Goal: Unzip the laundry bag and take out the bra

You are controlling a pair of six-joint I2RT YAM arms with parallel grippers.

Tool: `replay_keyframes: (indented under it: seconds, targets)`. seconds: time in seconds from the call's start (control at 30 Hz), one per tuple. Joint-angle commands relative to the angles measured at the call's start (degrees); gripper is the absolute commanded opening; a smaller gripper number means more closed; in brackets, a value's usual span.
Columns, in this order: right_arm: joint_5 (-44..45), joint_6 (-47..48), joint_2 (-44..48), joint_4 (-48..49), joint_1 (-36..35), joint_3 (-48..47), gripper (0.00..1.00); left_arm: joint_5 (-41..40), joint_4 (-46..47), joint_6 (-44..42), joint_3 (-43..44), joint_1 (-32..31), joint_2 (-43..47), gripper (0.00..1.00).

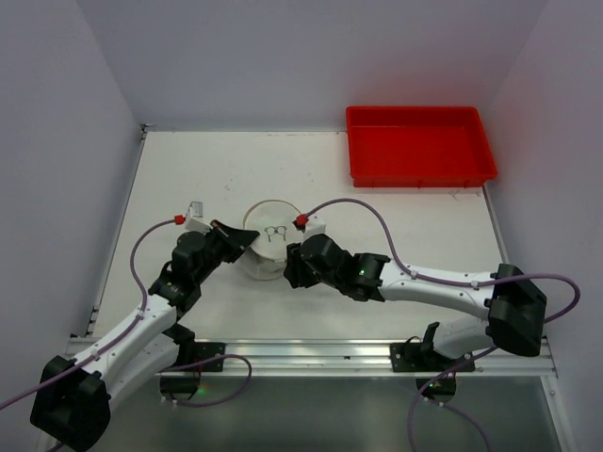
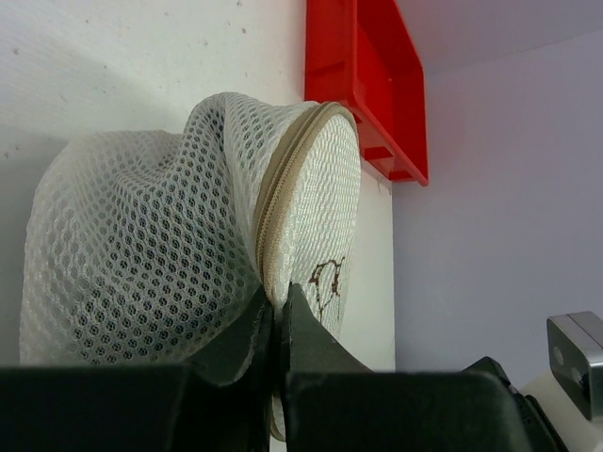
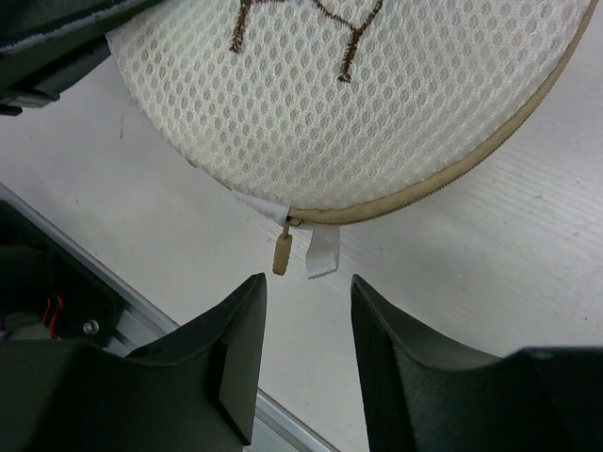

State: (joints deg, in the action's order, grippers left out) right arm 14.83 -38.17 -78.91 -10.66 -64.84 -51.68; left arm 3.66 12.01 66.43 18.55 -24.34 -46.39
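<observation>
White mesh laundry bag (image 1: 268, 247) is zipped shut; left tool (image 2: 280, 303) pinches its seam, right tool (image 3: 308, 284) spread.

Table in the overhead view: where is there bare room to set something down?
The table is bare behind the laundry bag, from the left wall across to the red tray. Another bare strip lies between the tray and the right arm. It is crowded at the bag: the left fingers pinch its seam, the right fingers stand open by its zipper pull.

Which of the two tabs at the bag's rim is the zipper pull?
The narrow beige tab, left of the wider white fabric tab in the right wrist view.
</observation>
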Motion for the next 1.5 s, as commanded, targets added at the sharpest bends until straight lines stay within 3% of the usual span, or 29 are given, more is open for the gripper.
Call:
replay_keyframes:
  seconds: [0.0,0.77,0.93,1.07,1.23,1.33,1.47]
  targets:
    - [3.8,-1.4,-0.3,1.1,0.0,-3.7,0.43,-2.3,1.2,1.3,2.2,-0.4,0.2,0.0]
    - [1.3,-1.4,-5.4,2.8,0.0,-6.7,0.27,-3.3,0.7,1.7,2.6,-1.3,0.2,0.0]
    - [1.9,-0.7,-5.5,2.7,0.0,-6.5,0.08,-3.3,-0.5,1.2,2.7,-1.2,0.3,0.0]
    - [5.6,1.8,-3.0,1.5,0.2,-3.8,0.0,-3.3,-4.2,0.0,3.7,-1.2,0.3,0.0]
    - [4.7,5.9,4.3,1.3,7.1,3.1,0.0,-3.3,-8.8,-5.0,4.6,-0.5,0.5,0.0]
    - [1.8,9.3,8.7,0.9,14.7,8.0,0.0,0.0,-11.5,-9.2,5.1,1.7,-0.5,0.0]
    - [0.6,14.0,11.5,0.4,18.5,9.5,0.0,7.5,-11.9,-16.7,6.1,5.3,-3.8,0.0]
